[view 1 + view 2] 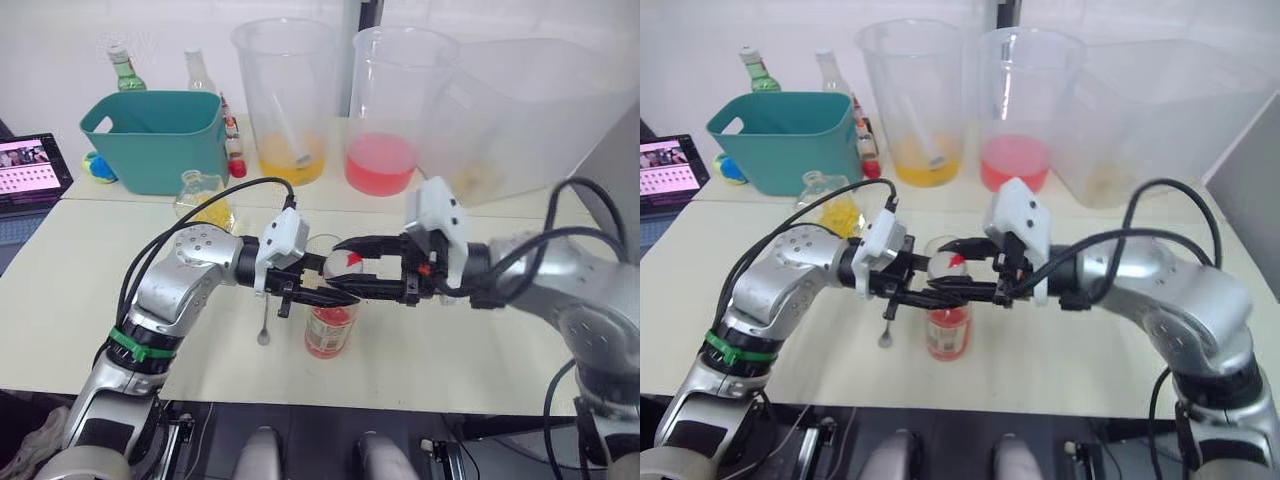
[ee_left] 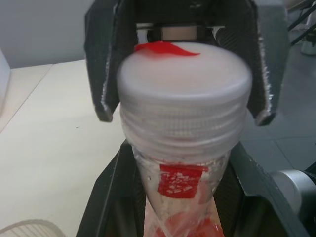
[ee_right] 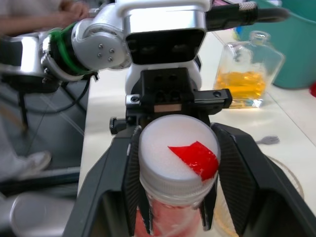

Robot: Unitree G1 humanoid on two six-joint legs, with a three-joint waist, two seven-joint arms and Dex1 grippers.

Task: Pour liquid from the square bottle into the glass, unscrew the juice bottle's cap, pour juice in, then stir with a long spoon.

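While the juice bottle (image 1: 330, 325) stands near the table's (image 1: 60, 300) front edge, the left gripper (image 1: 335, 295) pinches its neck and the right gripper (image 1: 345, 262) clamps the cap (image 3: 178, 153). Further back sits the square bottle (image 1: 203, 200).

The glass (image 1: 940, 247) sits mostly hidden behind the grippers. The spoon (image 1: 264, 322) shows just its lower end below the left arm. The bottle's (image 1: 329, 330) label is too small to read.
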